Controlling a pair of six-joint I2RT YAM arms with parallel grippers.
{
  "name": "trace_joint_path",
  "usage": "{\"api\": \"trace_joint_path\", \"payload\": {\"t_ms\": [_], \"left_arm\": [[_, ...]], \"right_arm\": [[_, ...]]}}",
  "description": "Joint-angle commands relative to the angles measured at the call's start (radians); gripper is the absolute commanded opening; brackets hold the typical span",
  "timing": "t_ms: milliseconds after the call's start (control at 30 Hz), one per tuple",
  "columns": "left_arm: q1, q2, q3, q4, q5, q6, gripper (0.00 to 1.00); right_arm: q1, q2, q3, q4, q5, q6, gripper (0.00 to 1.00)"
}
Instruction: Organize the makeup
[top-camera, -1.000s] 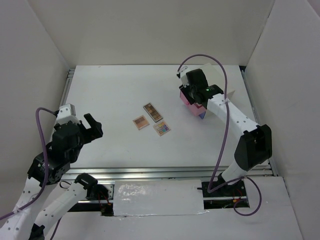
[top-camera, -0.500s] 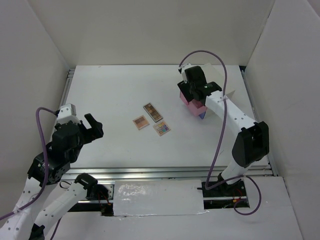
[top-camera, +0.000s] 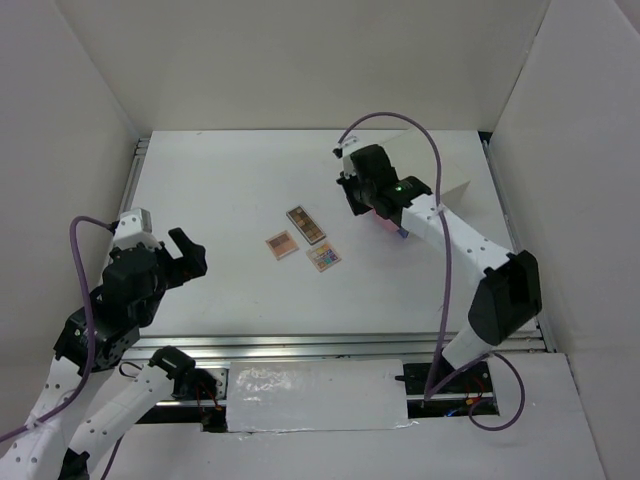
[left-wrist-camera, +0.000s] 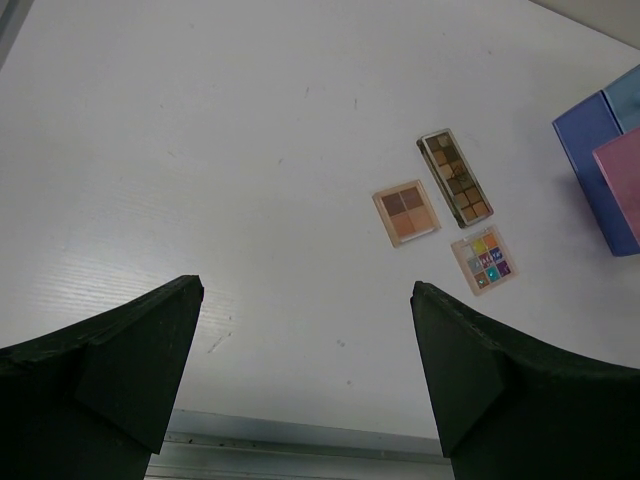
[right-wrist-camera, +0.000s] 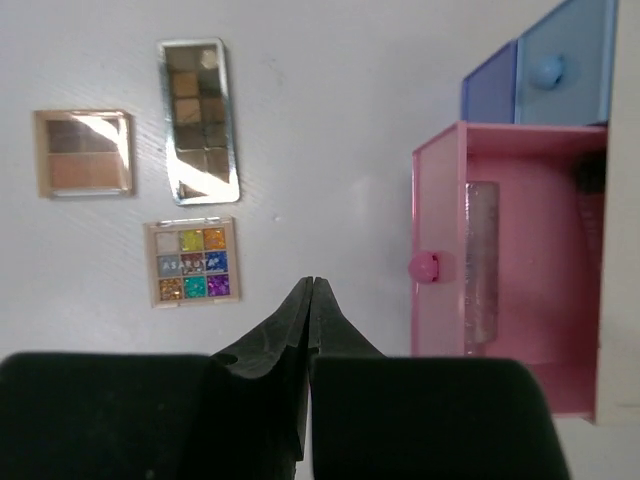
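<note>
Three flat palettes of the makeup lie mid-table: a long brown one (top-camera: 306, 224) (right-wrist-camera: 198, 120), a peach one (top-camera: 282, 244) (right-wrist-camera: 83, 152) and a multicoloured one (top-camera: 323, 257) (right-wrist-camera: 191, 262). The pink drawer (right-wrist-camera: 520, 280) stands pulled open with a clear tube (right-wrist-camera: 481, 265) lying in it and a dark item (right-wrist-camera: 590, 175) at its back. My right gripper (right-wrist-camera: 312, 282) (top-camera: 352, 195) is shut and empty, hanging between the multicoloured palette and the pink drawer. My left gripper (left-wrist-camera: 305, 300) (top-camera: 185, 255) is open and empty, near the front left.
The white drawer box (top-camera: 455, 185) stands at the right rear, with blue drawers (right-wrist-camera: 545, 75) beside the pink one. The table's metal front rail (left-wrist-camera: 300, 440) runs just under my left gripper. White walls enclose the table on three sides.
My right gripper has drawn back from the pink drawer toward the left and its jaws have shut. The left arm and the three palettes have not moved.
</note>
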Motion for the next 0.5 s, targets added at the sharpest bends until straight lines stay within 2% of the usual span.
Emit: {"api": "trace_joint_path", "payload": {"t_ms": [0, 167, 300, 467], "left_arm": [[0.0, 0.01, 0.001, 0.041, 0.013, 0.032, 0.99], [0.0, 0.0, -0.002, 0.044, 0.01, 0.03, 0.99], [0.0, -0.002, -0.002, 0.044, 0.013, 0.032, 0.99], [0.0, 0.003, -0.002, 0.044, 0.016, 0.033, 0.99]], "right_arm": [[-0.003, 0.111, 0.026, 0.019, 0.095, 0.077, 0.0], [-0.004, 0.269, 0.136, -0.036, 0.507, 0.122, 0.0], [-0.007, 0.315, 0.164, -0.05, 0.63, 0.113, 0.0], [-0.026, 0.311, 0.156, -0.041, 0.687, 0.111, 0.0]]}}
